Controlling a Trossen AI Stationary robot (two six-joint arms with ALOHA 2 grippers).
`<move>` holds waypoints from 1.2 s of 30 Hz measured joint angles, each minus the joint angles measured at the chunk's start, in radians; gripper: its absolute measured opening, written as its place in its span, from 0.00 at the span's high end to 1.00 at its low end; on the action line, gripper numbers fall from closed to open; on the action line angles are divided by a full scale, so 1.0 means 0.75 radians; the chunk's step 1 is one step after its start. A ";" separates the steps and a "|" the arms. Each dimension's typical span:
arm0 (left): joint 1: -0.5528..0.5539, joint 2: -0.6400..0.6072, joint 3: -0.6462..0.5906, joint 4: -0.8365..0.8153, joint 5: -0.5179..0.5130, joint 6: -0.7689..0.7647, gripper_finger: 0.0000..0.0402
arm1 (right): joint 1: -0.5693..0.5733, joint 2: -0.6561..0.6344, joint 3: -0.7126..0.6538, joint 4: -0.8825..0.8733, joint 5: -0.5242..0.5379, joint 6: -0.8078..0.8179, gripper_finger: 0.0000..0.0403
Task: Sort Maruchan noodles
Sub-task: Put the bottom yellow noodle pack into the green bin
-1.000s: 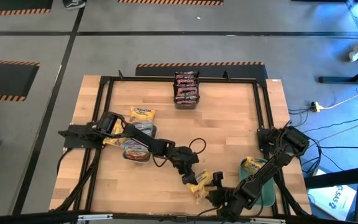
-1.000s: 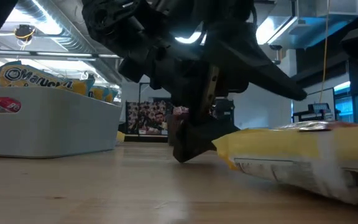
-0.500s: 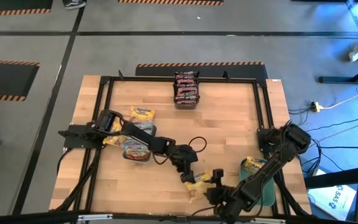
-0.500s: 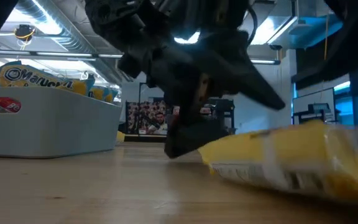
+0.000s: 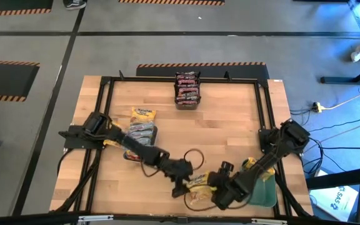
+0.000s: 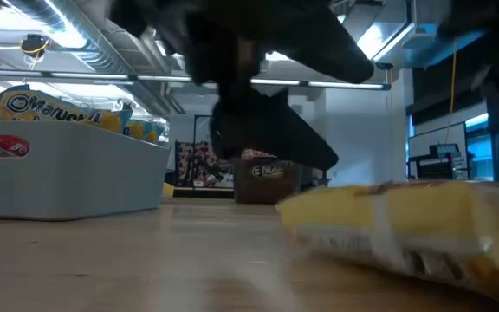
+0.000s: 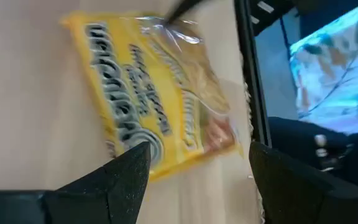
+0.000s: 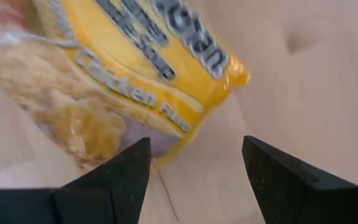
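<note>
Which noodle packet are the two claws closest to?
The yellow packet lying loose on the bare table near its front edge, between the left gripper and right gripper. The other packets sit in trays or farther back.

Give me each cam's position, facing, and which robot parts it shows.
High: overhead, straight down on the table; both arms, left hand, right hand.
Low: table height, level across; dark arm overhead, grey tray.
Left wrist: past its open fingers at the yellow packet.
Right wrist: past its open fingers, same packet.
Shared: the yellow packet, in all four.
</note>
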State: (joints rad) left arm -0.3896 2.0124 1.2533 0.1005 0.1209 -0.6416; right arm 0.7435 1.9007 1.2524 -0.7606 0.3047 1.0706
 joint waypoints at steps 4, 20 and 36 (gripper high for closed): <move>-0.104 0.048 -0.002 0.002 -0.207 0.073 0.34 | -0.075 0.000 -0.004 0.017 -0.192 -0.018 0.40; -0.029 0.018 0.000 -0.314 -0.730 0.235 0.33 | -0.156 -0.001 0.025 0.199 -0.331 -0.042 0.40; -0.206 -0.059 -0.008 -0.221 -0.790 0.247 0.33 | -0.351 -0.305 -0.066 -0.154 -0.160 -0.318 0.40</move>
State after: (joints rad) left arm -0.5439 1.9683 1.2475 -0.0650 -0.4719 -0.4562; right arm 0.4801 1.6717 1.2033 -0.8764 0.1843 0.8325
